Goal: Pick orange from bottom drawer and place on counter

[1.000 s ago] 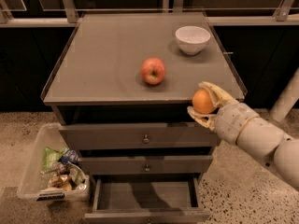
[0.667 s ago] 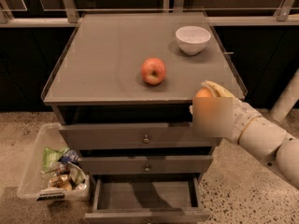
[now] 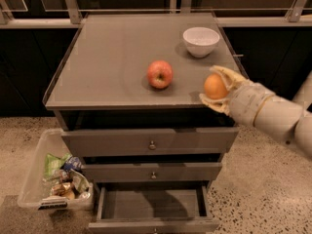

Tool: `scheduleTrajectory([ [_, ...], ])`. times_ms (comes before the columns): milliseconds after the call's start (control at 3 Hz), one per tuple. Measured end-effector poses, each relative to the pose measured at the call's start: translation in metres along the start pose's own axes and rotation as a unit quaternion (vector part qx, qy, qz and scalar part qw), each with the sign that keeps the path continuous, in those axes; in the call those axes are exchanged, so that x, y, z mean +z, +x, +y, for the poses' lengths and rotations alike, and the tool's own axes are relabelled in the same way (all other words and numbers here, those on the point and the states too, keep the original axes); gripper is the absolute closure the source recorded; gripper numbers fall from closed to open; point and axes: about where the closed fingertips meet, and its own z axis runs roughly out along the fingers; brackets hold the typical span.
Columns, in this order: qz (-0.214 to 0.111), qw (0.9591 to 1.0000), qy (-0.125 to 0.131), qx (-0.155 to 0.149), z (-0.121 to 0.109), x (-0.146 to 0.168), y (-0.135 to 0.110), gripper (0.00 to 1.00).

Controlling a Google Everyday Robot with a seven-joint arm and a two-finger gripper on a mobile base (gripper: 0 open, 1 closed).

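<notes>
The orange (image 3: 215, 87) is held in my gripper (image 3: 215, 88), whose pale fingers close around it from above and below. It hangs over the front right part of the counter (image 3: 107, 57), just above the surface. My arm comes in from the right. The red-and-yellow apple (image 3: 160, 74) sits on the counter to the left of the orange. The bottom drawer (image 3: 152, 208) is pulled open at the foot of the cabinet, and its inside looks empty.
A white bowl (image 3: 201, 41) stands at the back right of the counter, behind my gripper. A clear bin (image 3: 53, 179) with packets sits on the floor to the left of the cabinet. The two upper drawers (image 3: 152, 141) are shut.
My gripper has moved up and back with the orange, from in front of the counter's front edge to over its front right corner.
</notes>
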Motion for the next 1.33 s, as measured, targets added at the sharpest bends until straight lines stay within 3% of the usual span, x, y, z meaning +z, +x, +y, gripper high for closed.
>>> scheduleTrajectory([
  [667,-0.054,0.9960,-0.071,-0.011,-0.061,0.047,0.004,1.00],
  [1000,-0.077,0.9934,-0.083,0.019,-0.062,0.058,0.014,1.00],
  [1333,-0.089,0.9903,-0.094,0.052,-0.047,0.070,0.027,1.00],
])
